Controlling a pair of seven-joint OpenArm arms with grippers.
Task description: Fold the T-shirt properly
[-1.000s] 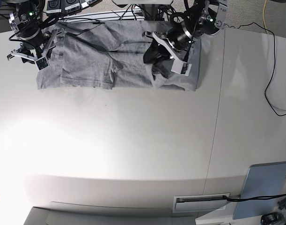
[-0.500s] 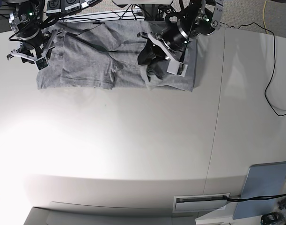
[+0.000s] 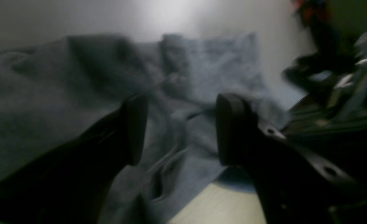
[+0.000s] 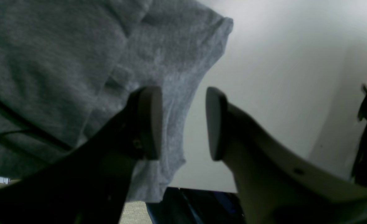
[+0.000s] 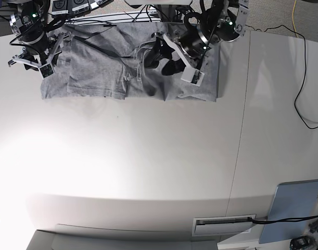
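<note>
Base view: T-shirt [image 5: 112,65] lies bunched along tabletop [image 5: 159,166] far edge. Left gripper [image 3: 180,130] spread wide over loose folds, nothing held. Right gripper [image 4: 183,124] parted at sleeve hem, empty. Risk: closing on several layers, dragging creases into fold.

Your base view is sharp and evenly bright, but a broad glare washes out the table [image 5: 112,172] at lower left, and straight edges bow outward toward the frame borders. Your left wrist view is dim and heavily smeared: the T-shirt [image 3: 62,93] loses its texture and everything at right blurs into streaks. Your right wrist view is dim too, with cloth weave still readable, dark backlit fingers [image 4: 149,121] and soft focus at the far right.
</note>
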